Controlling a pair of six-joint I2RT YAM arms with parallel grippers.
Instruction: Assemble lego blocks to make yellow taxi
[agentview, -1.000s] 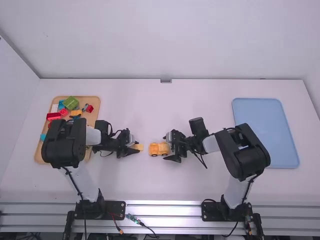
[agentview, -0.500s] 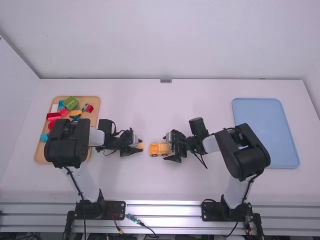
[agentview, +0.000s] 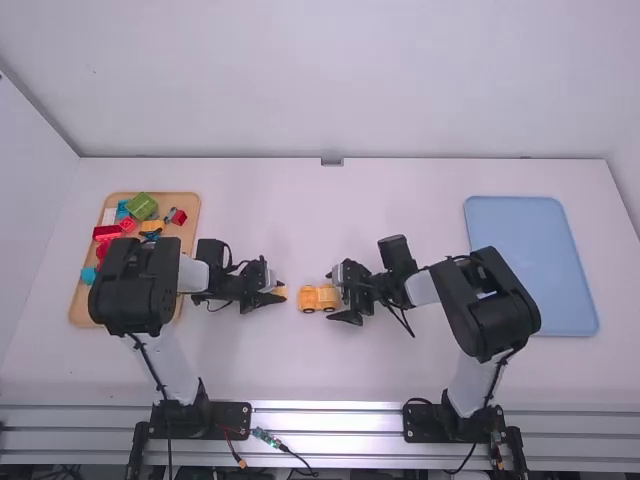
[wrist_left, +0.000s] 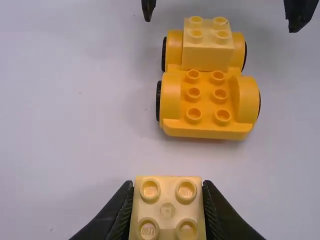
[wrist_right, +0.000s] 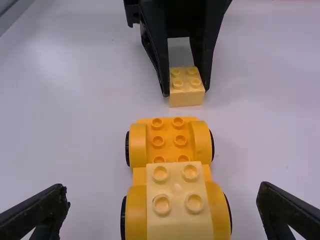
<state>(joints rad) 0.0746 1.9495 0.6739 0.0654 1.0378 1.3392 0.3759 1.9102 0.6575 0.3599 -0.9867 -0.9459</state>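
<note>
A yellow wheeled car base (agentview: 312, 299) (wrist_left: 202, 105) (wrist_right: 178, 142) stands mid-table, with a pale yellow block (wrist_left: 207, 45) (wrist_right: 177, 200) seated on its end nearer the right arm. Just left of the car is my left gripper (agentview: 279, 293) (wrist_left: 168, 200), shut on a second pale yellow block (wrist_left: 167, 210) (wrist_right: 186, 86). My right gripper (agentview: 338, 297) (wrist_right: 162, 200) stands open, its fingers on either side of the car's block-bearing end without touching it.
On the left, a wooden tray (agentview: 187, 207) holds several coloured blocks, partly under the left arm. A blue tray (agentview: 530, 265) lies on the right side of the table.
Over the last second my left gripper has shifted slightly right toward the car with its block. My right gripper and the car have kept their places.
</note>
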